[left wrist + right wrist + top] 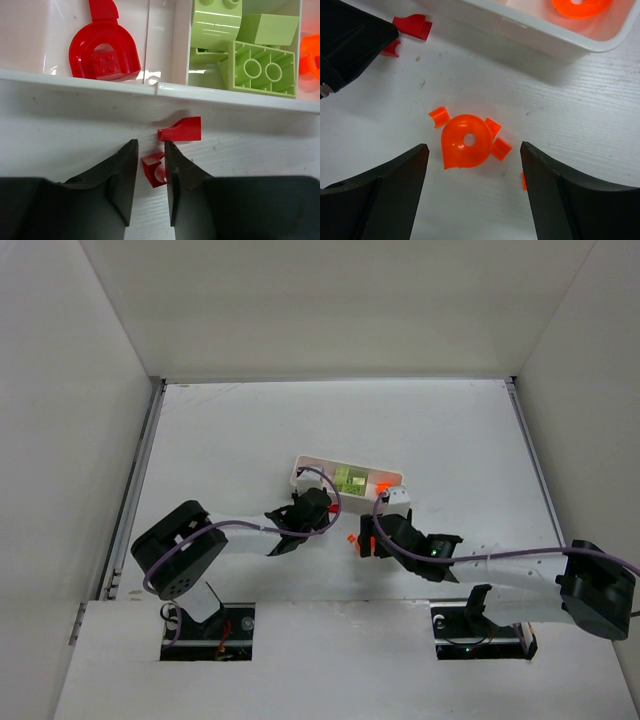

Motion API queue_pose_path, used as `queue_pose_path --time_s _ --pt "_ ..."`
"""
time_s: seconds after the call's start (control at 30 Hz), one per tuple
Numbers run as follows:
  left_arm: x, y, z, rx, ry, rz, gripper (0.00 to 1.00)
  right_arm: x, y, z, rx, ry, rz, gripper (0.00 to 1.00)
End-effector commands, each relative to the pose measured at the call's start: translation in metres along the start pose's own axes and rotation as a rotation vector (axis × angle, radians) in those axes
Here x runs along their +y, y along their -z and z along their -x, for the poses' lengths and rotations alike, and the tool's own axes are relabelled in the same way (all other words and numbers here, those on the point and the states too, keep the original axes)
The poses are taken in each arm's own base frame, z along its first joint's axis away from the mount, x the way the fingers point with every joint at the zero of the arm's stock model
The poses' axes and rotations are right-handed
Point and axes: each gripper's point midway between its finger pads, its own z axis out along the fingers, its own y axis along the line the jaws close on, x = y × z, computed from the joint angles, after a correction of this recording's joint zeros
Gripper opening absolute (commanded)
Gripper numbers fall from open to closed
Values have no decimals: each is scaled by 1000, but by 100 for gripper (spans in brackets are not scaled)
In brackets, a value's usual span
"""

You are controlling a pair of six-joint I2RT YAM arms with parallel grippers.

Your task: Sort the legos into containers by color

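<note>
The white tray (300,468) lies mid-table with three compartments. In the left wrist view the tray (100,82) holds a red arch piece (105,50) on the left, lime green bricks (250,55) in the middle and an orange piece (310,55) at the right edge. My left gripper (150,145) stands narrowly open around a tiny red brick (154,171) on the table; the right finger touches it and a small gap shows on the left. Another red brick (181,129) lies just ahead. My right gripper (473,147) is wide open over a rounded orange piece (465,142) and small orange bits (500,148).
The tray's near wall (530,30) runs across the top of the right wrist view, with an orange piece (580,5) inside. The left gripper's black body (350,45) sits close at upper left. White walls enclose the table (450,430).
</note>
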Motion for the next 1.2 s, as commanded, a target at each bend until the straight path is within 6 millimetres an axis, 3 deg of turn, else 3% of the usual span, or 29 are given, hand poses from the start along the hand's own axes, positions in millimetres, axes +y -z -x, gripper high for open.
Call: queue_pose_path --time_s 0.0,0.23,0.5,0.63,0.87,0.9,1.0,1.17 --pt "-4 0 5 -16 25 -24 22 23 3 9 2 -1 50 80" --pt "6 27 20 -67 54 -26 18 26 -11 -1 41 45 20 79" --pt "14 61 64 -167 107 -40 19 25 -19 -1 61 61 -4 68" --pt "21 60 88 -193 146 -28 19 23 -24 -5 76 74 -20 66" --pt "14 50 136 -247 158 -42 19 16 -30 -17 98 71 -50 62" --pt "12 48 141 -251 154 -44 19 16 -31 -16 94 69 -52 54" --pt "8 41 152 -258 138 -46 19 18 -30 -5 55 55 -55 47" --pt "11 14 161 -238 109 -10 20 29 -16 22 -12 42 -9 46"
